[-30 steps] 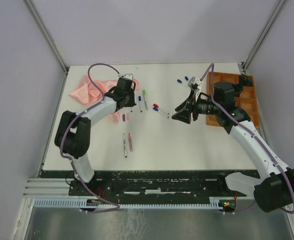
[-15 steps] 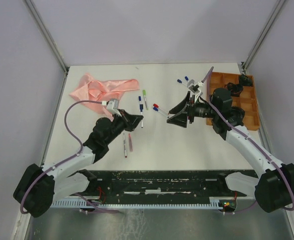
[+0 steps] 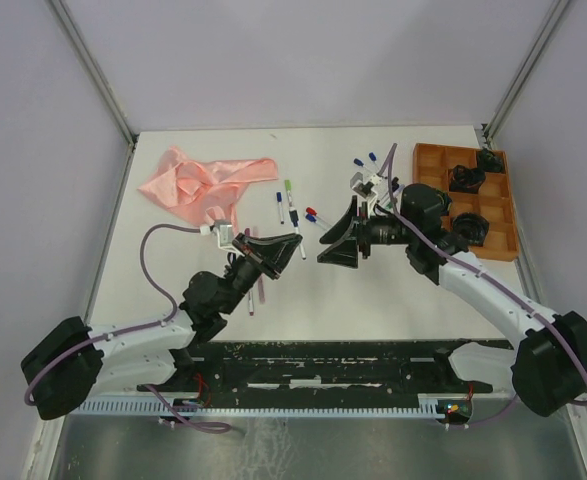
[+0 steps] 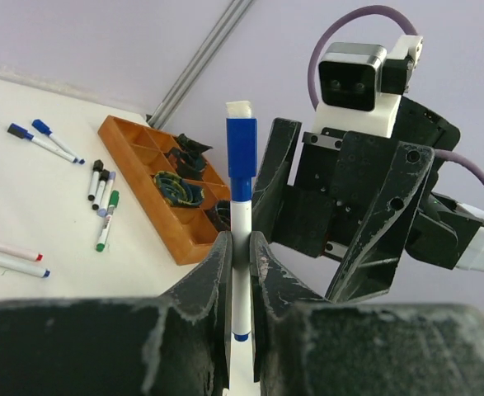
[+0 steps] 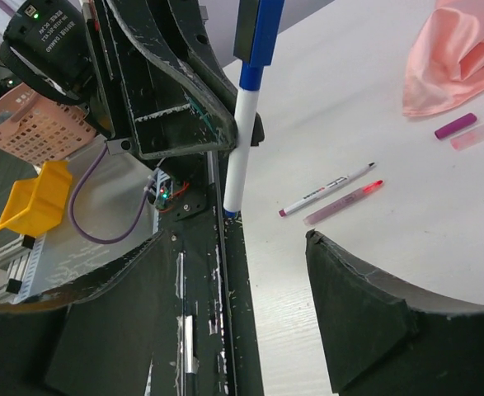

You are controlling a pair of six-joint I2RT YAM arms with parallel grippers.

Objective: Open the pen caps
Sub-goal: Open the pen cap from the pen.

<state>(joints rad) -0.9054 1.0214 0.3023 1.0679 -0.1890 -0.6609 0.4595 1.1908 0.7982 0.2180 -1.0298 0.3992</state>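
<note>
My left gripper (image 3: 289,244) is shut on a white-barrelled pen (image 4: 240,239) and holds it off the table, its blue cap (image 4: 242,153) pointing toward the back of the table. The right gripper is open and empty, its jaws spread wide, a short gap from the cap. In the right wrist view the held pen (image 5: 242,148) and its cap (image 5: 262,33) stand ahead of the open right gripper (image 5: 242,289). Several more pens lie on the table: a green one (image 3: 288,190), red and blue ones (image 3: 318,218), blue ones (image 3: 363,160) and purple ones (image 3: 254,290).
A pink cloth (image 3: 203,180) lies at the back left. An orange compartment tray (image 3: 493,235) with dark items stands at the right. A loose purple cap (image 5: 456,125) lies near the cloth. The table's black front edge (image 3: 303,355) runs under both arms.
The left arm has swung from beside the cloth to the front centre, holding the blue-capped pen. The right gripper has moved left toward it, still open.
</note>
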